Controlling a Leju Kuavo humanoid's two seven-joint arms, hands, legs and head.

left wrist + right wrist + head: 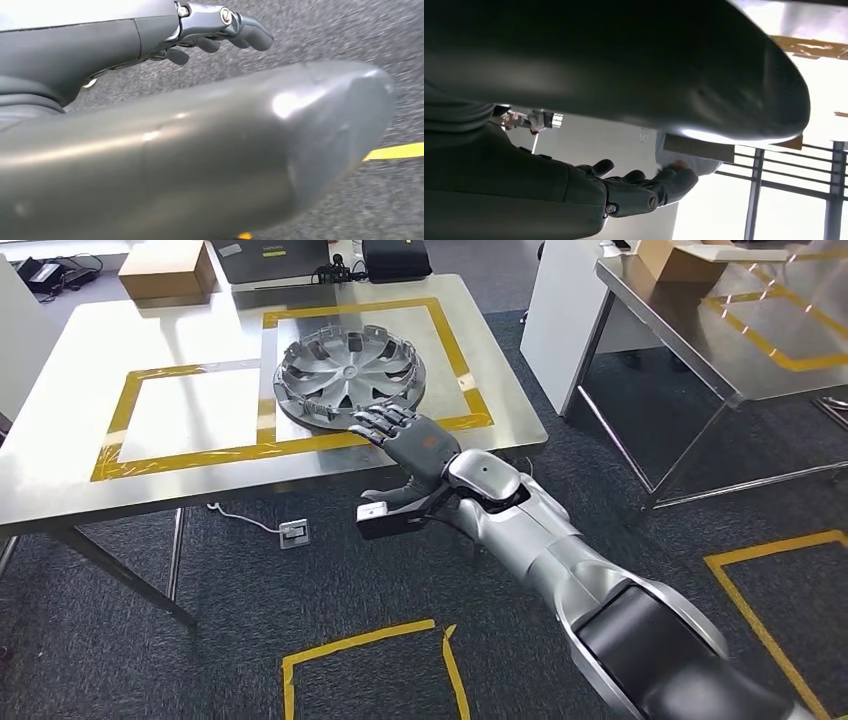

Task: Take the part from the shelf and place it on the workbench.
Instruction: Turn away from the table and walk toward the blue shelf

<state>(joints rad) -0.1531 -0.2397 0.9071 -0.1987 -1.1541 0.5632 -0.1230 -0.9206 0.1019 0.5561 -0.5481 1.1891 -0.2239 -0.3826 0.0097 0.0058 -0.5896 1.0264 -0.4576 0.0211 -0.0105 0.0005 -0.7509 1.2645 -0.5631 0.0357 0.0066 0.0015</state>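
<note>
A: From the head view, what is the surface like?

B: A steel workbench stands on dark carpet, with yellow tape marking two squares on its top. A second steel table stands well apart to the right, also taped. There are yellow tape lines on the floor too.

A: Where is the part?

B: The part, a grey wheel cover, lies flat on the workbench in the right-hand taped square, its near rim over the front tape line.

A: And the right hand?

B: The right hand is just at the part's near rim, fingers spread and extended, holding nothing. Whether the fingertips touch the rim, I cannot tell.

A: Any containers?

B: A cardboard box sits at the far left of the bench; its contents cannot be seen. Another box is on the second table. A white socket block with a cable lies on the floor under the bench.

A: The left wrist view?

B: The left hand hangs over carpet, the thick thumb close to the lens, dark fingers slightly curled with nothing in them. A yellow line crosses the floor.

A: The right wrist view?

B: It is dark and backlit. The thumb looms large, the fingers are stretched out and empty, and a bright window with bars is beyond.
</note>
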